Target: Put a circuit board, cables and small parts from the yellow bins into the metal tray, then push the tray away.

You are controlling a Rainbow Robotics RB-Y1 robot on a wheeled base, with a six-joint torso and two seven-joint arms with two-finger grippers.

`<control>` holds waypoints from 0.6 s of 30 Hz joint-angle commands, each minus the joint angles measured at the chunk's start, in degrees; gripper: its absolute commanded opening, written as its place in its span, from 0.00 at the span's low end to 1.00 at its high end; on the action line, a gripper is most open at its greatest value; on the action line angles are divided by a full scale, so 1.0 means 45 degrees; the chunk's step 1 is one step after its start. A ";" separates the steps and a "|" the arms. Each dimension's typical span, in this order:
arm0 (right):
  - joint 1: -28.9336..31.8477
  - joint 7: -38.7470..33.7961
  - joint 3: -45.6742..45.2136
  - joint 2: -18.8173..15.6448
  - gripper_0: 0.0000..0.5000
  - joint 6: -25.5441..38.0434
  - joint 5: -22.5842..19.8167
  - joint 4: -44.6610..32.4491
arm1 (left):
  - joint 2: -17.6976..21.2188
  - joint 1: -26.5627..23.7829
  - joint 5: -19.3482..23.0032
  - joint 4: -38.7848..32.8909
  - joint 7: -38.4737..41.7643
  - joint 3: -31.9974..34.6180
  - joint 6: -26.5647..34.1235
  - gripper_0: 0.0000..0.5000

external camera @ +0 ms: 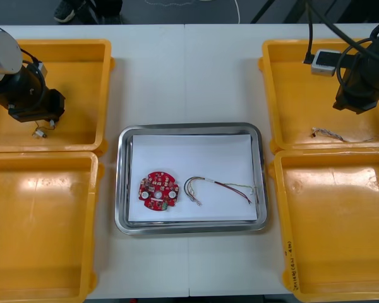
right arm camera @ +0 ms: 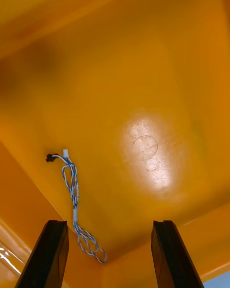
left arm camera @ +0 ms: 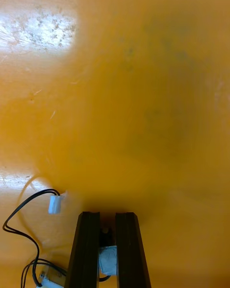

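In the far-left yellow bin [external camera: 82, 69] my left gripper [external camera: 43, 125] is low over the floor. In the left wrist view the left gripper [left arm camera: 107, 249] is shut on a pale connector of the black cable [left arm camera: 19, 230], whose other white plug lies beside the fingers. My right gripper [external camera: 352, 106] hangs in the far-right yellow bin [external camera: 290, 95]. The right gripper [right arm camera: 108, 254] is open above the bin floor. A twisted blue and white cable [right arm camera: 72, 187] [external camera: 327, 133] lies close to one finger, untouched. The metal tray [external camera: 123, 183], white inside, holds a red circuit board [external camera: 158, 191] and a red and yellow cable [external camera: 224, 187].
Two more yellow bins, the near-left bin [external camera: 38, 240] and the near-right bin [external camera: 341, 233], flank the tray at the table's front. Bare table lies beyond the tray, between the two far bins.
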 commanded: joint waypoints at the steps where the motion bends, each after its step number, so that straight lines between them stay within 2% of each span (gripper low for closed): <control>1: -0.0350 0.0743 0.0733 -0.0987 1.00 -0.0505 0.0144 -0.0144 | 0.0586 0.0166 0.0020 -0.1172 0.0347 0.0398 0.0863 0.00; 8: 0.0665 0.0879 0.0830 -0.1710 1.00 -0.2146 -0.0578 -0.0144 | 0.1055 0.0185 0.0177 -0.2402 0.0542 0.0984 0.2347 0.00; 15: 0.1271 0.0977 0.0850 -0.1808 1.00 -0.2888 -0.0793 -0.0144 | 0.1368 0.0166 0.0274 -0.3594 0.0757 0.1805 0.3637 0.00; 18: 0.1583 0.0977 0.0850 -0.1847 1.00 -0.3435 -0.0871 -0.0066 | 0.1407 0.0185 0.0333 -0.4023 0.0796 0.2059 0.3793 0.00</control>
